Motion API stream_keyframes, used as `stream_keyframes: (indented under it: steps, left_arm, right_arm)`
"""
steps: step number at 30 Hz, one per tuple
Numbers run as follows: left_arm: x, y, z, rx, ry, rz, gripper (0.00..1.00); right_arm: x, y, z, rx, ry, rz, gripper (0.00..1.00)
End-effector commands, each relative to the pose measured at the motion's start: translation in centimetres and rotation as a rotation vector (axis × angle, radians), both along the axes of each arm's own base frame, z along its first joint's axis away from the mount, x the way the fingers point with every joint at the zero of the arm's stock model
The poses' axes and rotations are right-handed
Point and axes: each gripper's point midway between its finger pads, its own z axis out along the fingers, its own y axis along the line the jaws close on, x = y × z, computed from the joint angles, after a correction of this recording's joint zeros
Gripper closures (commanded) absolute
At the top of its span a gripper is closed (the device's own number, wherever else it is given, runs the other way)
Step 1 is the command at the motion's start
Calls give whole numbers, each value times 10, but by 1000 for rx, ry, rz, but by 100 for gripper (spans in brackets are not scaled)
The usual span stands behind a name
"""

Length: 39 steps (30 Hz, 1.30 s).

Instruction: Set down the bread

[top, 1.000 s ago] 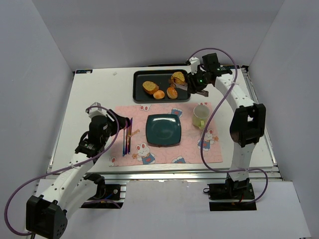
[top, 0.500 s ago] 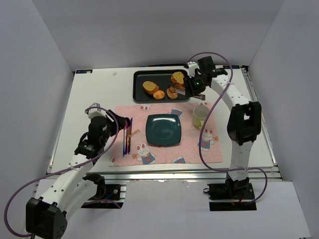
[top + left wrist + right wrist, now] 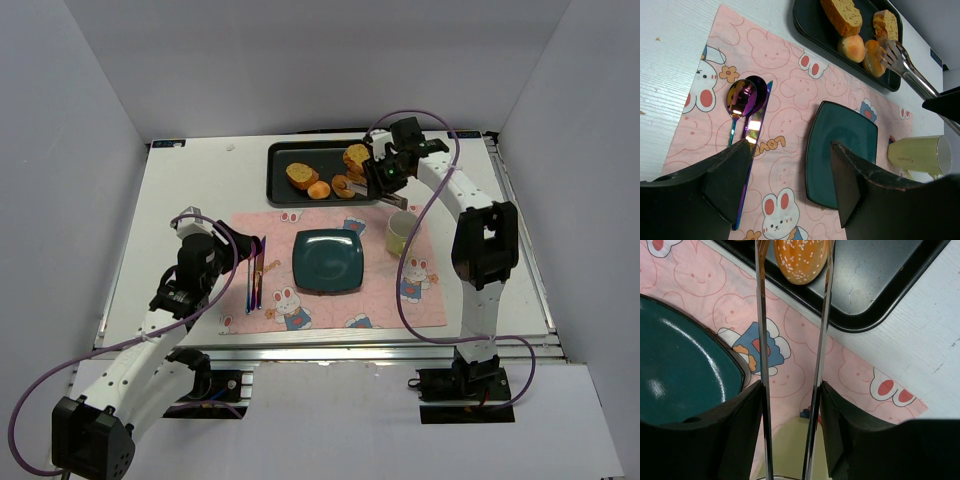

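Top camera: fixed high on the near side, looking down and forward over the whole white table [image 3: 180, 195].

Left wrist camera: low over the pink rabbit-print placemat [image 3: 785, 92], aimed obliquely toward the black rectangular tray [image 3: 807, 22].

Right wrist camera: very close, looking down along shiny metal tongs [image 3: 762, 340] at a small round golden-orange bun [image 3: 800, 260].

All three share tray, mat, dark teal square plate [image 3: 328, 260].

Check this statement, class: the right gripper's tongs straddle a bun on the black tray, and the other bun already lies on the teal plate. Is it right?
One part is wrong. The teal plate holds nothing; the other bun lies on the black tray too, as the left wrist view shows. The right gripper's tongs do straddle a bun there.
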Motion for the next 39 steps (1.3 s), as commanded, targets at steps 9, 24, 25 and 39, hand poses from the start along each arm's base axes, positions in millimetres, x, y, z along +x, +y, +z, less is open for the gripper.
stream_keyframes:
  steps: [9, 24, 25, 39]
  left_arm:
    - [1, 1, 5, -5, -12, 9, 26]
    - [3, 2, 10, -2, -19, 10, 26]
    - [3, 2, 10, 0, -18, 9, 26]
    - [3, 2, 11, -11, -33, 15, 27]
  right_arm:
    - [0, 5, 9, 8, -18, 12, 46]
    - [5, 9, 26, 9, -72, 28, 87]
    - [7, 9, 35, 15, -96, 33, 89]
    - [-133, 18, 53, 157, -143, 502, 100]
